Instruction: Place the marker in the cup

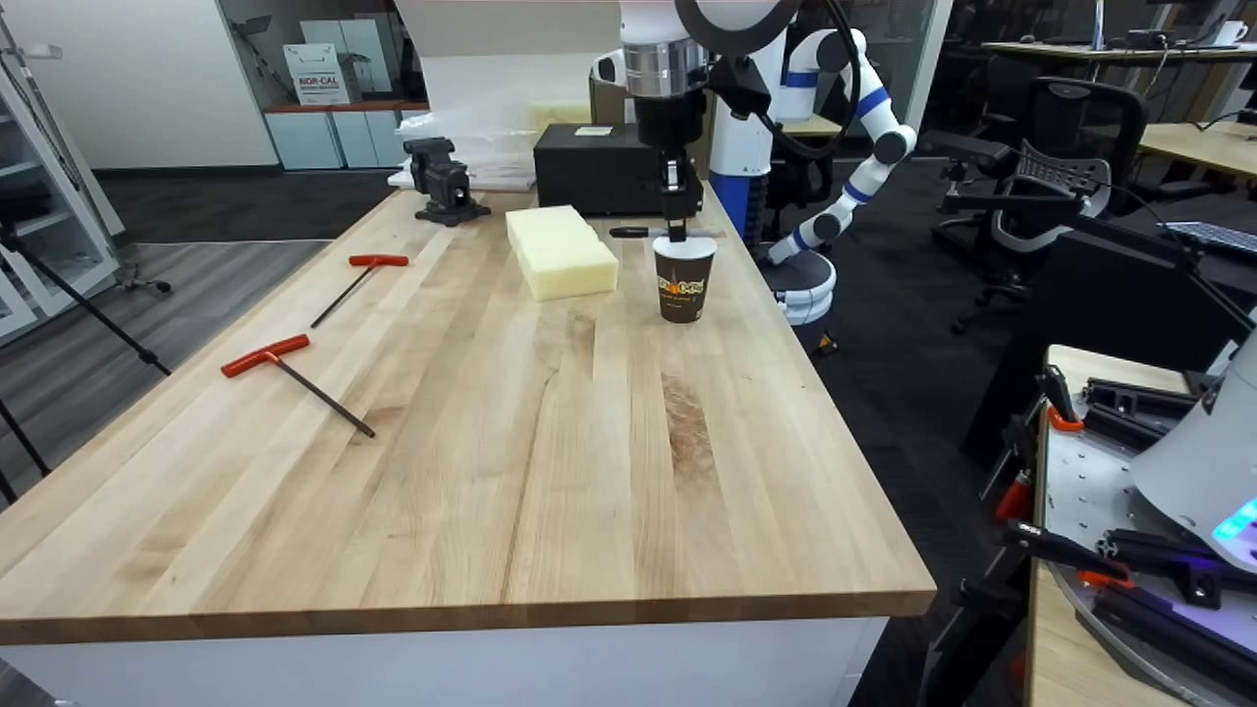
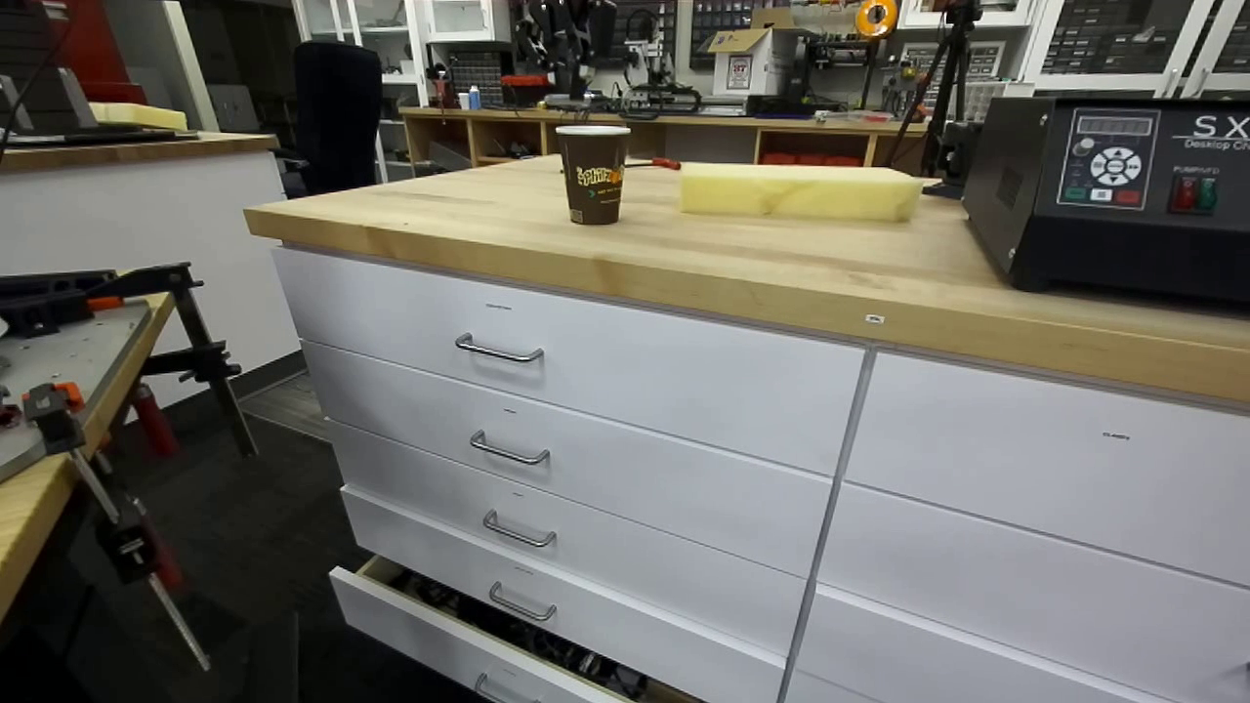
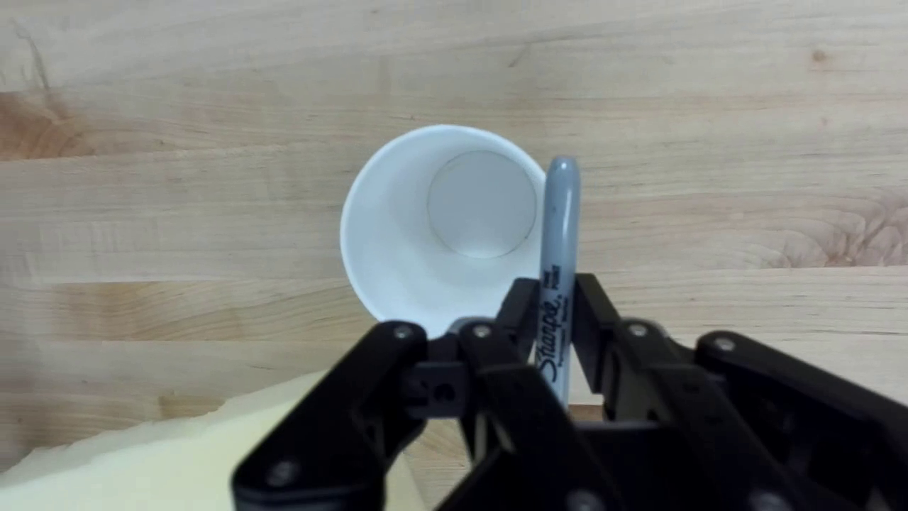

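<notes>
One pincer (image 3: 557, 312) grips the "Sharpie" marker (image 3: 560, 220) near the "Philz" cup (image 2: 594, 181).

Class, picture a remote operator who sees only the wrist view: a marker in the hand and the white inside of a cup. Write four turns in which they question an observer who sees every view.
Operator: In the wrist view, I can't see the far end of the marker past the hand. What colour is it?
Observer: Dark; that end shows in an exterior view.
Operator: And the cup? I see only its white inside. What colour is the outside?
Observer: Dark brown, as both exterior views show.
</notes>
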